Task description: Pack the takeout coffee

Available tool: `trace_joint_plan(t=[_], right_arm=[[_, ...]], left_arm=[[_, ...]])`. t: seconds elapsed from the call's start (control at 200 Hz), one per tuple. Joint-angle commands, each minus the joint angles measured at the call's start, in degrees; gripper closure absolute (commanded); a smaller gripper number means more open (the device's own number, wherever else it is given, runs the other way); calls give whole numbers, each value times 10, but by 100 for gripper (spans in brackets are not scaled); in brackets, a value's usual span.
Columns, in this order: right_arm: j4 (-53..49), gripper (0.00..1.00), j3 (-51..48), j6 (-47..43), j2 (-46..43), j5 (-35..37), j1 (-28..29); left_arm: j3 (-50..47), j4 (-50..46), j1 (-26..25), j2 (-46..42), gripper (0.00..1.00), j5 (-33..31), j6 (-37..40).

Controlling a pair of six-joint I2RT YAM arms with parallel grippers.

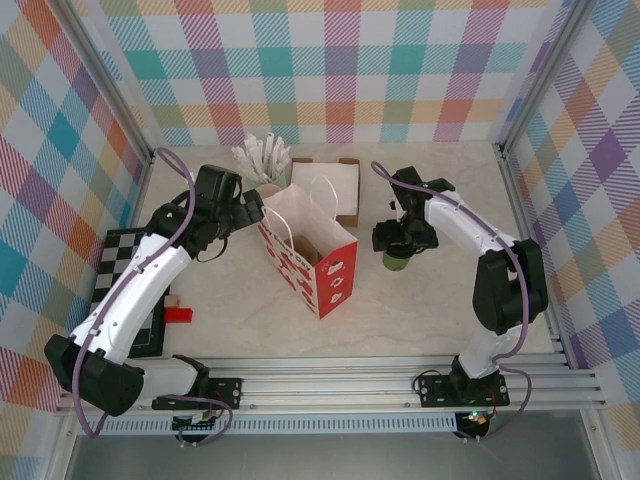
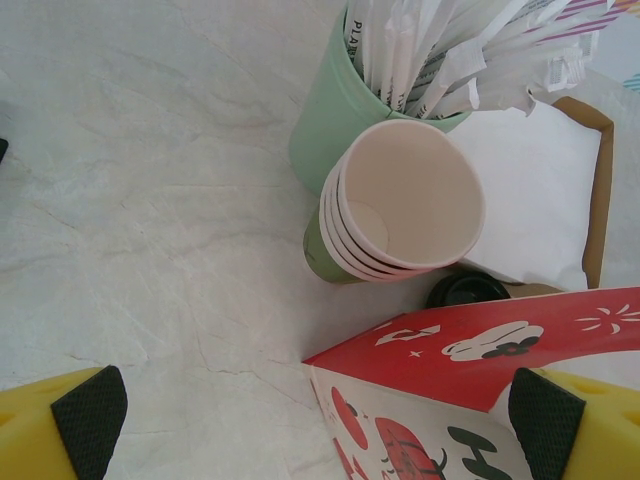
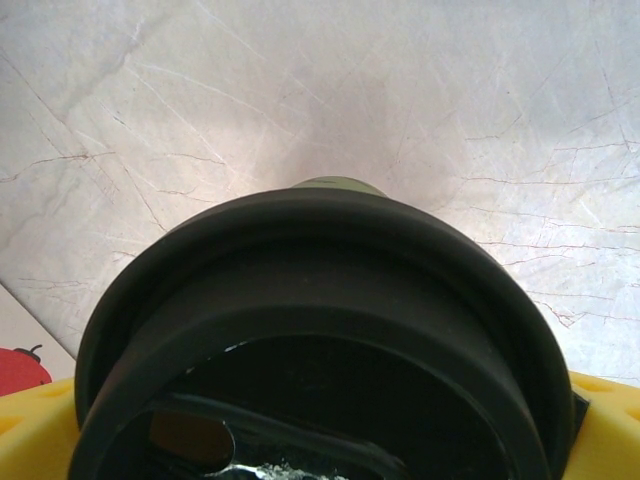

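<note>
Got the takeout coffee (image 1: 400, 262) standing upright on the bench (image 1: 420, 320), right of centre in the overhead view and just right of the red-and-white paper bag (image 1: 312, 262). Not in the bag yet. Got the right fingers (image 3: 615, 430) spread wide and straddling it from above, with a yellow tip at each lower corner of the right wrist view. Seeing the coffee's lid (image 3: 320, 330) hogging the bottom half there, plus a sliver of green cup past its far edge. Can't tell whether those fingers actually touch the cup, tbh.

Over on the left of the overhead shot, got the left fingers (image 2: 40, 440) wide too, holding nothing. Black pads in both lower corners of the left wrist view, with the bag's top corner poking up between them, nearer the right one.

Further up that frame:
- stack of lidless green cups (image 2: 400, 210) right beside a mint holder (image 2: 325, 120) stuffed with wrapped straws (image 2: 450, 50)
- loose black lid (image 2: 465, 290) just below the stack
- white napkins (image 2: 530, 180) in a cardboard tray (image 2: 597, 200) at the right edge

Also seeing a checkerboard (image 1: 125, 262) and a small red block (image 1: 178, 315) at lower left of the overhead shot, by the left arm.
</note>
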Motion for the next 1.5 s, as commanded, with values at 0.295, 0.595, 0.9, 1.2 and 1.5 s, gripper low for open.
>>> trace_joint_plan(t=[0.295, 0.595, 0.9, 1.2, 1.5], right_arm=[[-31, 10, 36, -11, 16, 16, 2], [-65, 3, 53, -33, 30, 38, 5], [-75, 4, 64, -35, 41, 43, 7], [-76, 15, 66, -36, 35, 49, 11], [-95, 34, 61, -40, -51, 90, 13]], left_arm=[[-5, -23, 6, -6, 0, 0, -2], [8, -15, 6, -14, 0, 25, 4], [5, -22, 6, -15, 0, 20, 4], [10, -19, 6, -18, 0, 25, 8], [78, -25, 7, -11, 0, -74, 63]])
